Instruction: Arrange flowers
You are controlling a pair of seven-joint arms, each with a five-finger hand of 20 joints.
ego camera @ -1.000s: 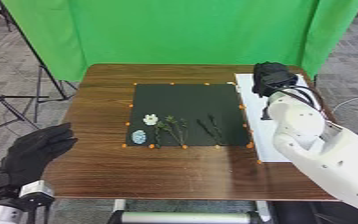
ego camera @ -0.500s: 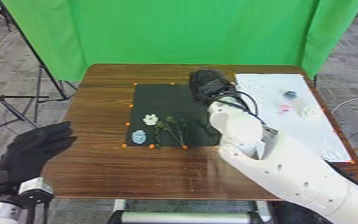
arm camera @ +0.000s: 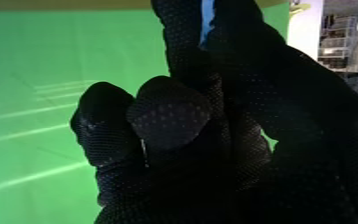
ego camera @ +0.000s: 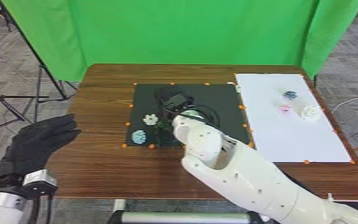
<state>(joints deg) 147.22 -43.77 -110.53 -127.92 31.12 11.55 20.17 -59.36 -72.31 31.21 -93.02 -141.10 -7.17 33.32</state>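
Observation:
My right hand (ego camera: 176, 101) is above the middle of the black mat (ego camera: 215, 93), left of the white board (ego camera: 282, 145). In the right wrist view that hand (arm camera: 168, 115) has its fingers curled, and I make out no flower in it. A white flower (ego camera: 151, 119) and a light blue flower (ego camera: 139, 136) lie on the mat's left part; the right arm covers most of the stems beside them. On the board lie a dark blue flower (ego camera: 290, 94), a pink flower (ego camera: 286, 108) and a white bloom (ego camera: 310, 113). My left hand (ego camera: 31, 147) is open off the table's left side.
Small orange markers line the edges of the mat and the board on the brown table (ego camera: 104, 170). A green curtain (ego camera: 193, 35) hangs behind the table, and dark stand legs (ego camera: 35, 96) are on the floor at the left.
My right hand has moved left from the board to over the mat, uncovering the flowers on the board and hiding the stems on the mat. My left hand has shifted only slightly.

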